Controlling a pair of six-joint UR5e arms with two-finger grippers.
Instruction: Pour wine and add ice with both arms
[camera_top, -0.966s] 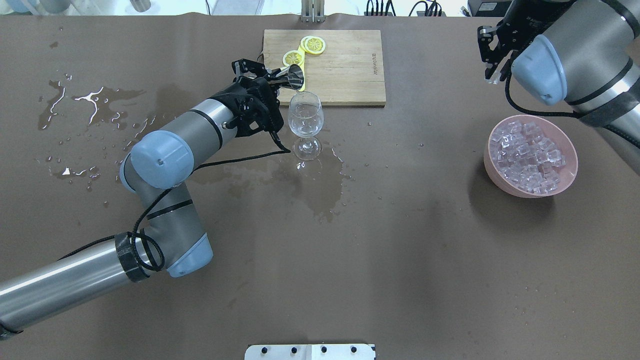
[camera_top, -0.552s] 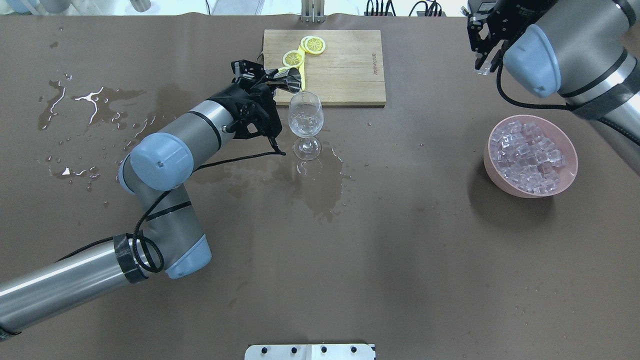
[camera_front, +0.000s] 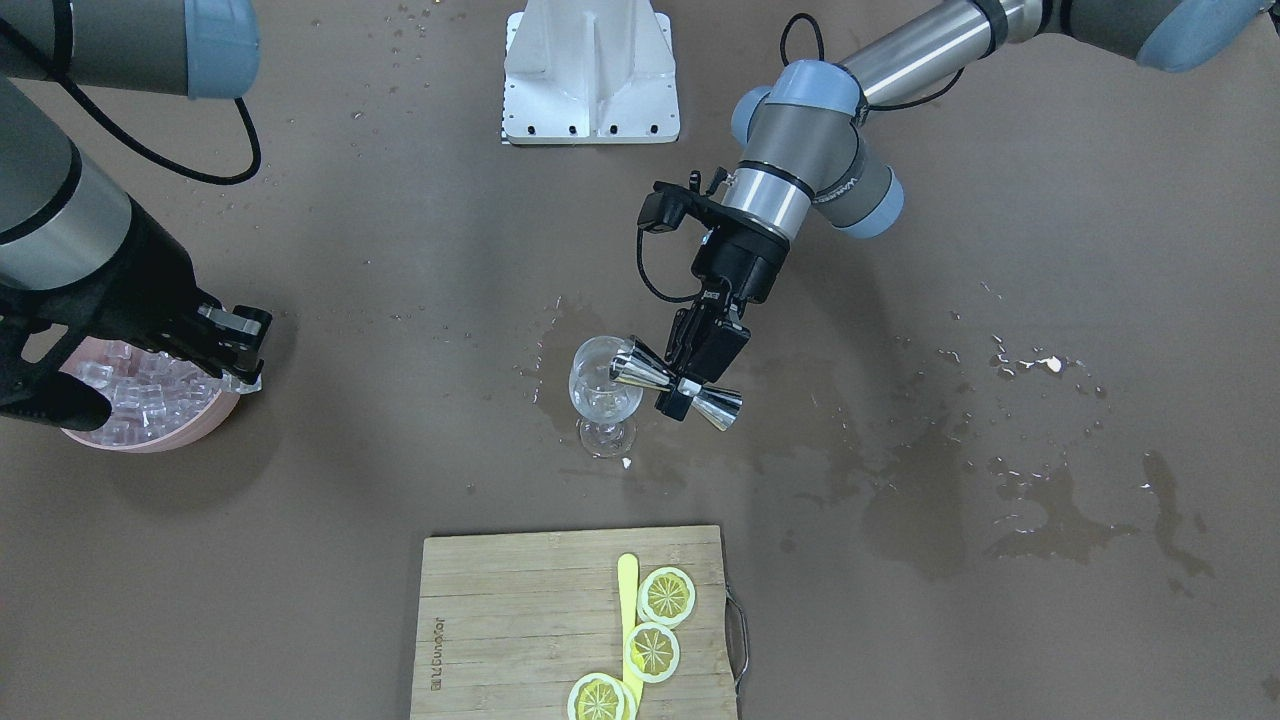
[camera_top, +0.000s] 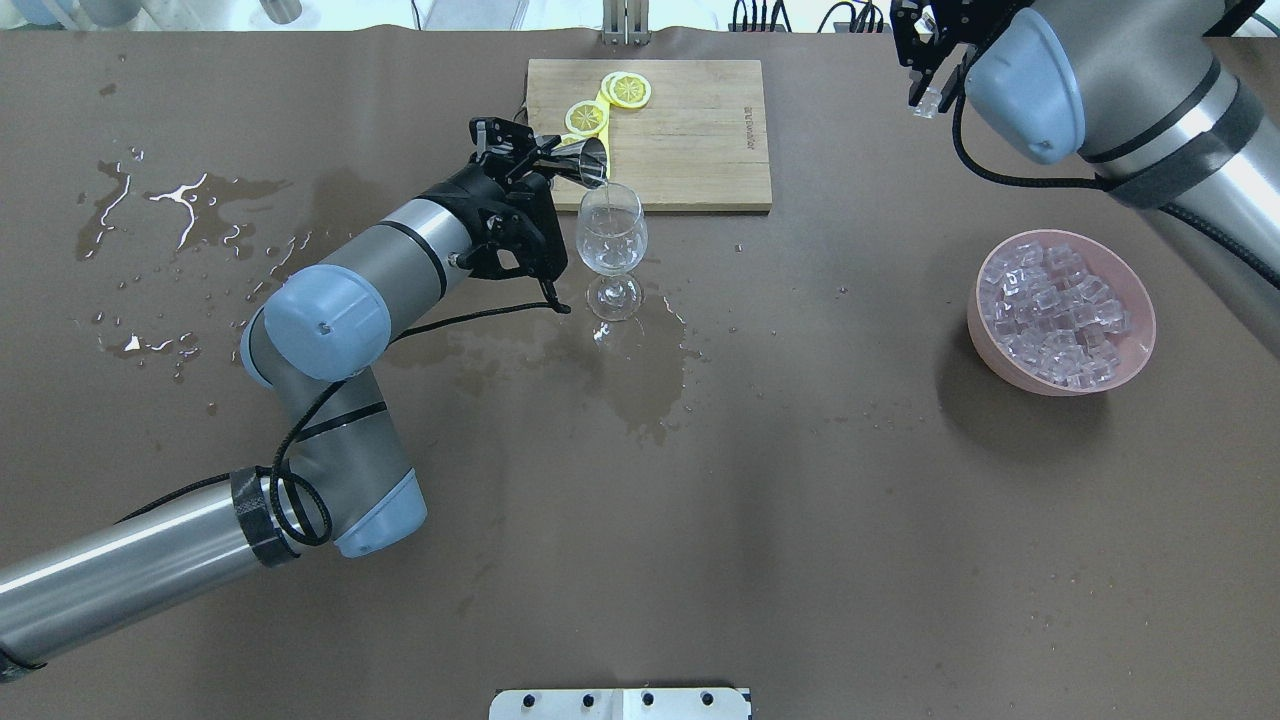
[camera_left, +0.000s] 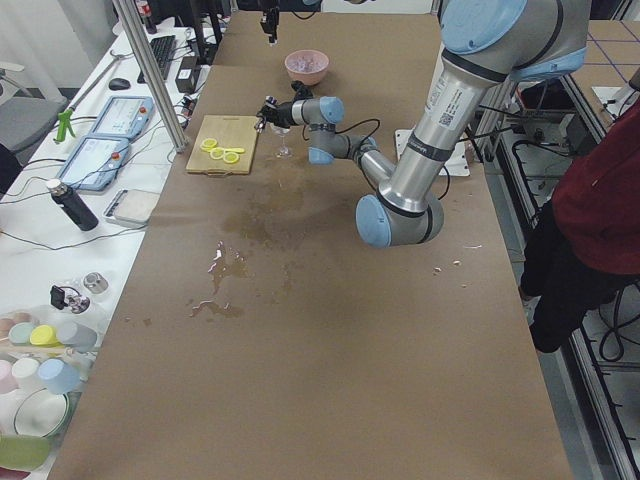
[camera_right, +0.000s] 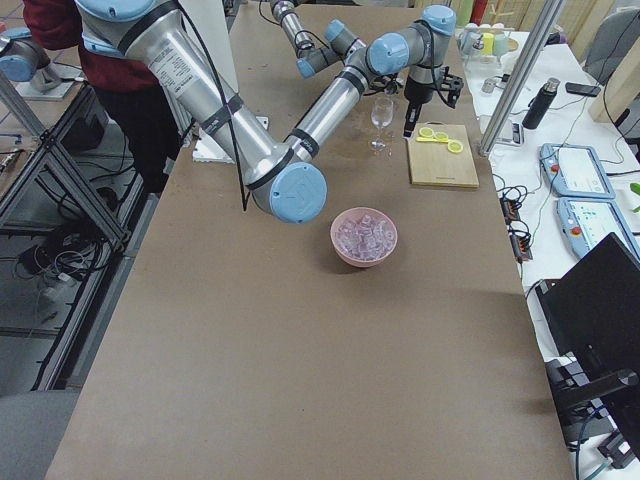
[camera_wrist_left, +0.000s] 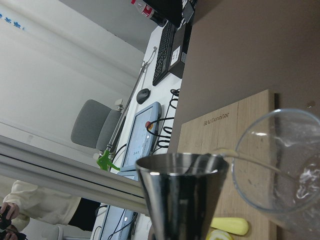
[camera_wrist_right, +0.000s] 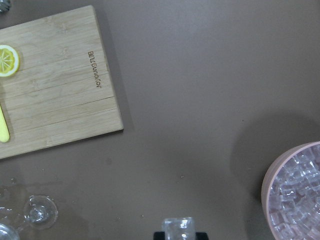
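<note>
Left gripper (camera_front: 683, 384) over wet brown table (camera_front: 900, 250)

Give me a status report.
Left claw shut on jigger, wine streaming into glass. Right claw holds one ice cube, clear of bowl. No obstruction seen.

Bright, even overhead light casts soft shadow beside pink bowl (camera_top: 990, 355); spills (camera_top: 180, 200) glare.

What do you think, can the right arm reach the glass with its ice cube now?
Probably not yet. Nothing tall stands between the right hand, holding an ice cube, and the wine glass, but the left hand holds the jigger tipped over its rim, pouring.
</note>
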